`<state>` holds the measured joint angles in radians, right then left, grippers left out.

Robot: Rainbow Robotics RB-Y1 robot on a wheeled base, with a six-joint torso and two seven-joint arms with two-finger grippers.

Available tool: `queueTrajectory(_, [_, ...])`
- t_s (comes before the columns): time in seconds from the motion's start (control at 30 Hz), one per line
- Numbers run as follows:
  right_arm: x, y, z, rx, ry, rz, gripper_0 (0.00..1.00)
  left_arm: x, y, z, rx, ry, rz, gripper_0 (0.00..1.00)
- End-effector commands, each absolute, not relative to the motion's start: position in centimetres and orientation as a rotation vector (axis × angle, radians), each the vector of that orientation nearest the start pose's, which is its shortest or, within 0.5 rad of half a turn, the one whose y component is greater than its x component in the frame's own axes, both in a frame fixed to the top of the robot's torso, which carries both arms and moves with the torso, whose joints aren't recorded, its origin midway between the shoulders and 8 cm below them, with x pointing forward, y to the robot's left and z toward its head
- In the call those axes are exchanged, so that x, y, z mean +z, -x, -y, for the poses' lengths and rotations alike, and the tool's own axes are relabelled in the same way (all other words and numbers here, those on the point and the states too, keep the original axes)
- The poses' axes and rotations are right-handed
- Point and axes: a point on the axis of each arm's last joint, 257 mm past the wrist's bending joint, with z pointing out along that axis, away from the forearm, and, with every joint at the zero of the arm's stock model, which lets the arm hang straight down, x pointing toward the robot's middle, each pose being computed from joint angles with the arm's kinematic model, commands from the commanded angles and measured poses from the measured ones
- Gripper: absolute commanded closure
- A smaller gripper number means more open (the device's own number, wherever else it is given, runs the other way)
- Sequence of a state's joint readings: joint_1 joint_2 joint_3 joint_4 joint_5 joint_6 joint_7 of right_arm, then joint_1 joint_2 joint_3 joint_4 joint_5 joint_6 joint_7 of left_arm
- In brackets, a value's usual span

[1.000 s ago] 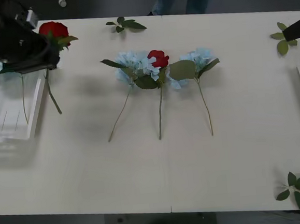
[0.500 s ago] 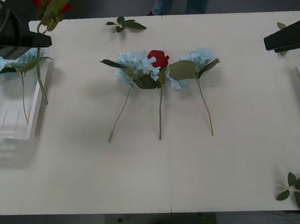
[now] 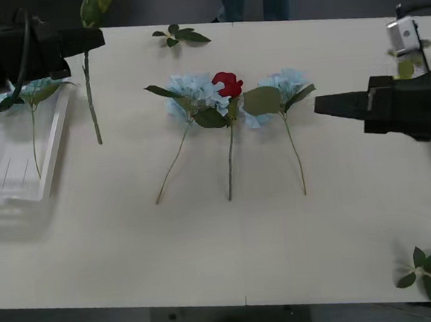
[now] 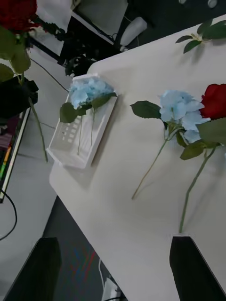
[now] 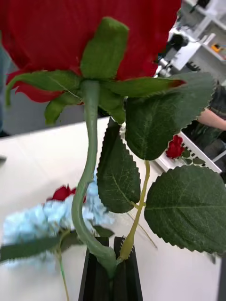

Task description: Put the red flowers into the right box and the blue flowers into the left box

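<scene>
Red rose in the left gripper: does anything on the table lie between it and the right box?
Yes. The left gripper, shut on the red rose, is at the table's far left. Three flowers lie mid-table on that line: two blue flowers and another rose. The right gripper hangs beyond them.

The left tool [image 5: 110,270] has two flat black fingers [image 5: 96,277] with fine lengthwise ridges. In the front view the left arm [image 3: 13,54] is a bulky matte black housing with a black cable looping over it, and it ends in a narrow black bar that points away from the left box [image 3: 51,155].

The right tool [image 4: 113,268] has two broad, plain black fingers [image 4: 195,268] with squared tips. Above the worktop [image 3: 229,242], the right arm [image 3: 409,108] is blocky and black, tapering to a blunt point, with a small silver-grey block and a thin dark cable on top.
</scene>
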<state>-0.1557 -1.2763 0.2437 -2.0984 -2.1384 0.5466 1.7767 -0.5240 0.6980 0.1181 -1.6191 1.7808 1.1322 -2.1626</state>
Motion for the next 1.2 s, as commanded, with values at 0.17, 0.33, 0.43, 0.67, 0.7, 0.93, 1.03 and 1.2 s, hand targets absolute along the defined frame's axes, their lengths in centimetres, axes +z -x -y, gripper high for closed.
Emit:
queueTrajectory(0.17, [-5.8, -40.1, 8.0, 1.296, 0.272, -1.834, 0.32, 4.4, -49.4, -11.9, -0.889, -0.853, -1.354, 1.0])
queueTrajectory(0.33, [-4.2, -40.7, 6.2, 1.343, 0.241, -1.753, 0.32, 4.6, -48.3, -10.4, -0.889, -0.909, -1.262, 1.0])
queueTrajectory(0.43, [-3.2, -40.9, 5.3, 1.35, 0.267, -1.731, 0.32, 4.5, -47.6, -9.1, -0.901, -0.936, -1.214, 1.0])
queueTrajectory(0.67, [-3.3, -42.6, 2.8, 1.312, 0.32, -1.721, 0.32, 3.6, -47.3, -5.9, -0.931, -0.935, -1.171, 1.0])
queueTrajectory(0.7, [-3.6, -42.9, 2.4, 1.295, 0.346, -1.726, 0.32, 3.4, -47.3, -5.2, -0.944, -0.928, -1.171, 1.0])
queueTrajectory(0.93, [-5.1, -44.4, 1.2, 1.2, 0.44, -1.711, 0.32, 3.4, -46.8, -3.2, -0.988, -0.911, -1.145, 1.0])
queueTrajectory(1.03, [-5.9, -44.2, 0.8, 1.178, 0.476, -1.718, 0.32, 3.4, -46.7, -2.8, -0.998, -0.91, -1.142, 1.0])
queueTrajectory(1.2, [-6.8, -44.0, -0.3, 1.172, 0.531, -1.743, 0.32, 3.4, -46.5, -2.4, -1.008, -0.911, -1.138, 1.0])
